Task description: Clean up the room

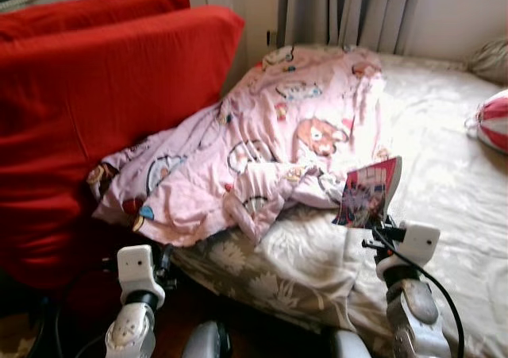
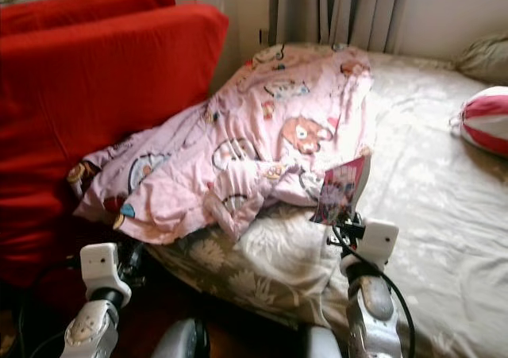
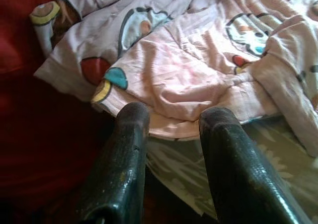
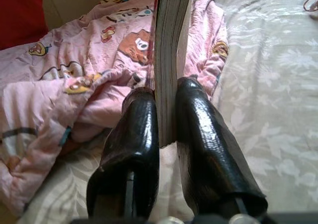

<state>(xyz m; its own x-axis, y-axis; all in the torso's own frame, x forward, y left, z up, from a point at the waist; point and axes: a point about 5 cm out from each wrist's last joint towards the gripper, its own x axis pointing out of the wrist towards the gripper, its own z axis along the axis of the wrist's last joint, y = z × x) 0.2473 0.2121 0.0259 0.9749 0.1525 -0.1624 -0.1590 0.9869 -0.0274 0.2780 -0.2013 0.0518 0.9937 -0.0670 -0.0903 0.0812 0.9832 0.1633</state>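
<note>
Clamped on the lower edge of a thin book (image 4: 169, 50), the right gripper (image 4: 168, 129) holds it upright above the near part of the bed (image 1: 444, 175), its pages edge-on to the wrist camera and its long axis running up and away from the fingers. The left gripper (image 3: 174, 149) hovers with its fingers apart and nothing between them, low at the bed's near corner, pointing at the hem of the pink cartoon blanket (image 1: 262, 136). That blanket lies crumpled just ahead of both arms, slumped against the big red cushion (image 1: 95, 96) on the left. So the right arm has the book, and the left is nearer the blanket. A red-and-white striped ball (image 1: 494, 120) is cut off at the right edge. The book's cover (image 1: 367, 193) is too blurred to read.
</note>
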